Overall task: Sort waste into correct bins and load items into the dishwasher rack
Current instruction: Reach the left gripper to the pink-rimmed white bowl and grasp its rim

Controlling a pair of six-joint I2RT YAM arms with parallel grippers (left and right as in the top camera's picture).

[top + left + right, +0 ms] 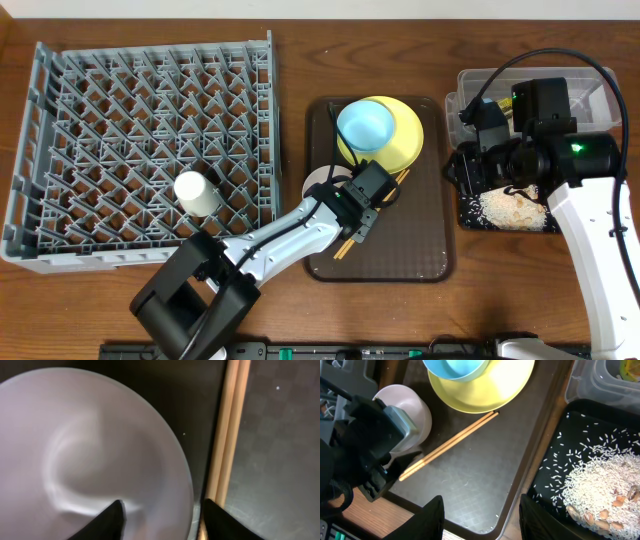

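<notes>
Straddling white bowl point(90, 450) rim, left gripper point(162, 505) fingers apart, nothing clamped yet; close squarely, avoiding chopsticks point(227, 435) at 3 o'clock. Right gripper point(481, 505) spread, empty.

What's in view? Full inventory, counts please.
large square grey plastic rack: 1, grey, left.
small white cup: 1, white, in rack.
dark brown serving tray: 1, brown, centre.
round yellow-green plate: 1, yellow-green, on brown tray.
light blue bowl: 1, blue, on plate.
white bowl: 1, white, brown tray's left side.
thin wooden chopsticks: 2, tan, beside white bowl.
clear rectangular plastic tub: 1, clear, right rear.
crumpled snack wrapper: 1, yellow-green, in tub, cropped.
shallow black rectangular tray: 1, black, right front.
loose white rice scraps: pile, white, black tray.
left end effector: 1, black, open, straddling white bowl's rim.
right end effector: 1, black, open, empty.
</notes>
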